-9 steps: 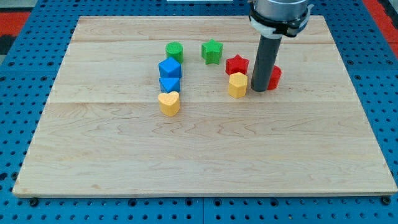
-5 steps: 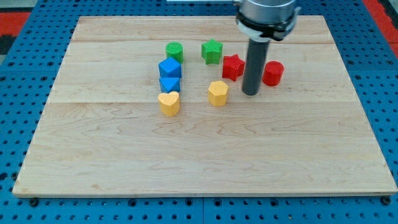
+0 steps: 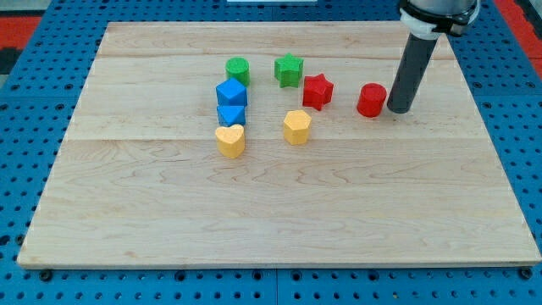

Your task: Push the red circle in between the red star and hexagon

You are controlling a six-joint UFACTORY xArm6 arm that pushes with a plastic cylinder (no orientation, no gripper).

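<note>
So, reading the wooden board (image 3: 127, 212) from the view's left: there's a little column of a blue block (image 3: 231, 91) (some faceted shape), a blue triangle-ish one (image 3: 230, 114) right under it and a yellow heart (image 3: 229, 140) at the bottom, all pretty much touching. Just above that column sits a green cylinder (image 3: 237, 69). Moving right you get a green star (image 3: 289, 69), then the yellow hexagon (image 3: 296, 126) lower down, and the red star (image 3: 318, 91) up and to its right, a small gap between those two.

Further right is the red circle (image 3: 370, 100), clearly apart from the red star. The tip (image 3: 396, 110) is planted just beside it on the view's right, looks like touching or nearly so.

No claw on this rig at all, just a plain rod, so nothing to call apart or together.

My read: it's lined up behind the circle, ready for the actual push. Next move needs a shove toward the view's left and slightly down, aimed at the gap between star and hexagon. That gap looks tight, so an off-centre push could knock the red star or send the circle rolling off the line.
</note>
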